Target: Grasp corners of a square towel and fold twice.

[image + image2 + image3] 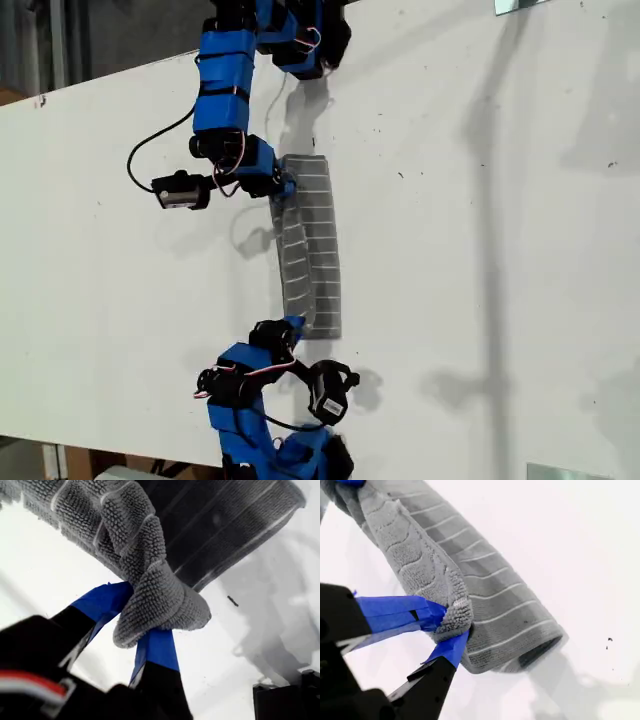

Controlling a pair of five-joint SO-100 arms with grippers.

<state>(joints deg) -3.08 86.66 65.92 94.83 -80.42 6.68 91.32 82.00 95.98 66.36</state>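
Item: towel (310,250), dark grey looped pile with thin pale stripes crossing it at even spacing, doubled over into a long narrow strip on a white bench (480,300). One long side is a rounded fold, and the upper layer bows a little above the lower. Hold, one end: my first claw (137,622), blue-taped tips pressed together on a bunched corner (165,610) that bulges out past the tips. The rest of the strip runs away ahead of the claw, with its shaded underside showing. Hold, other end: my second claw (449,629), tips pinched on a corner (457,610) of the upper layer. Just beyond those tips the folded end gapes slightly, and the strip stretches away from the claw. Exterior view: an arm stands at each short end of the strip, both on the exterior view's left of it. Which of the two is first cannot be told. Room: beyond both claws, across the strip, the bench lies bare and broad apart from a few dark specks and soft shadows. Behind the claws there is a wide white stretch before the bench's slanting edge. At one arm's base the bench edge is close.
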